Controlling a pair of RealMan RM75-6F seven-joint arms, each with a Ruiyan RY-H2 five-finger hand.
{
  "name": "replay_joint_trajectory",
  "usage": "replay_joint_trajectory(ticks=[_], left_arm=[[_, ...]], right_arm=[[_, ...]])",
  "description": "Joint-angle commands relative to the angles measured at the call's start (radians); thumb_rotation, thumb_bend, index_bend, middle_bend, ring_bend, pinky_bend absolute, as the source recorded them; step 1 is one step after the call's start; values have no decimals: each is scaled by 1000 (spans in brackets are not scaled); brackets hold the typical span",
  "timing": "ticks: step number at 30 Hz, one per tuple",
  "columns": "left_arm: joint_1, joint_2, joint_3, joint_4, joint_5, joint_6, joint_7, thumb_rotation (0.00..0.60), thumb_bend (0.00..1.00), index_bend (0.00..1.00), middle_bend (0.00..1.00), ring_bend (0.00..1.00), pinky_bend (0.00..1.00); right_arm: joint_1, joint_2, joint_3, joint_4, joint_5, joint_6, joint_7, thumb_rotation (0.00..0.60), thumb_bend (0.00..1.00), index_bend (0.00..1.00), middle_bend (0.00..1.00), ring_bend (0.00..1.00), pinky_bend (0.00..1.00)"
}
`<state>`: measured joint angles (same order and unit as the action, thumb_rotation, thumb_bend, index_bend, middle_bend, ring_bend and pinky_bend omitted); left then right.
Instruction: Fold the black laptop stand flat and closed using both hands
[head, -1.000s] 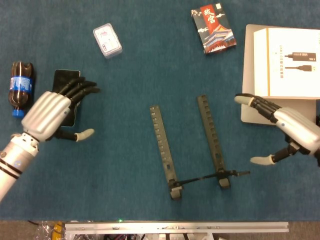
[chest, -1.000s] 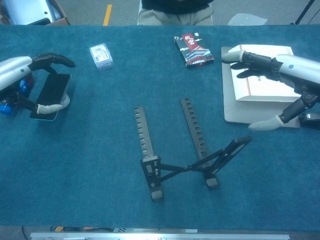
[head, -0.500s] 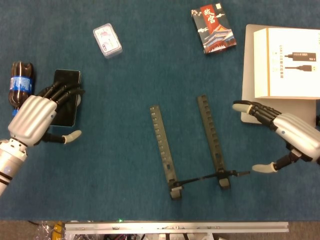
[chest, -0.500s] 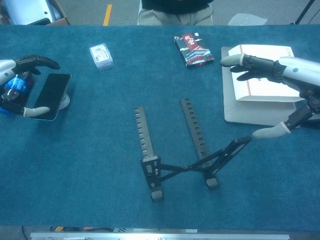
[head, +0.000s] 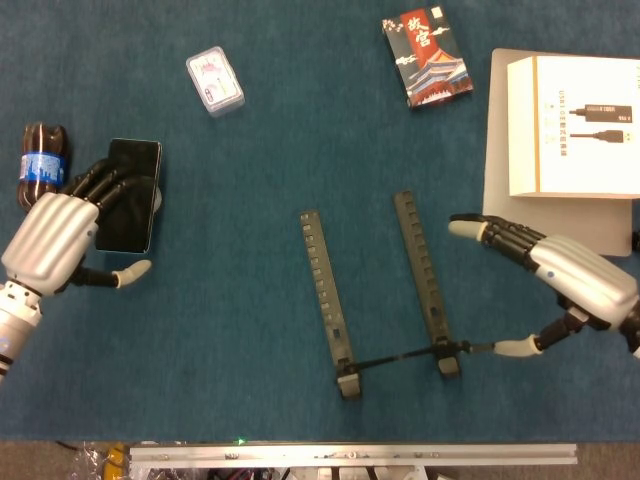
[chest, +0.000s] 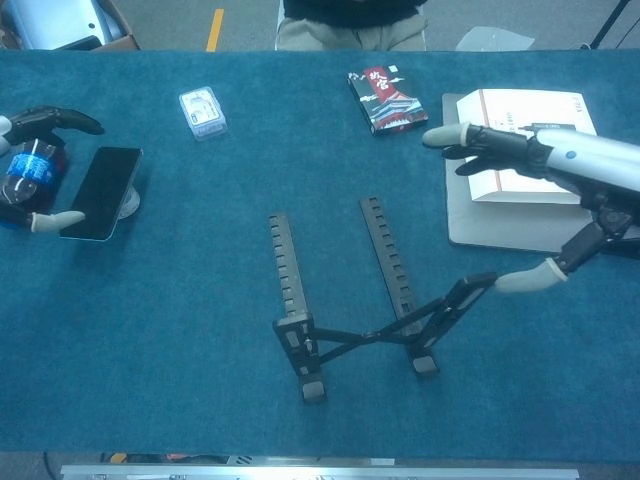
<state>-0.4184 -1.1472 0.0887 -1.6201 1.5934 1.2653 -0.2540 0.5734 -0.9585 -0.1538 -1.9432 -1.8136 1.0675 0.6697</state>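
Beside the laptop stand, right hand spreads fingers.

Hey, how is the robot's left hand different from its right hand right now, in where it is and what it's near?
The left hand hovers over the black phone beside the cola bottle, far from the laptop stand; the right hand reaches beside the stand, its thumb tip at the raised strut's end. The left fingers lie together; the right fingers and thumb spread wide. Both hold nothing.

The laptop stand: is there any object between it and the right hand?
No. Only bare blue cloth separates the right hand from the laptop stand; its thumb tip nearly meets the stand's raised strut.
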Motion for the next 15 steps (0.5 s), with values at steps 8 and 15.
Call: replay_joint_trajectory(ticks=[8, 15], left_arm=[[14, 11, -2, 2, 14, 1, -20, 508, 201, 153, 124, 64, 198], [22, 10, -8, 12, 22, 4, -33, 508, 201, 152, 124, 64, 198]], right_arm=[[11, -9, 1, -16, -5, -7, -14, 600, 0, 0, 36, 0, 101], [18, -72, 28, 15, 34, -35, -98, 600, 0, 0, 36, 0, 102]])
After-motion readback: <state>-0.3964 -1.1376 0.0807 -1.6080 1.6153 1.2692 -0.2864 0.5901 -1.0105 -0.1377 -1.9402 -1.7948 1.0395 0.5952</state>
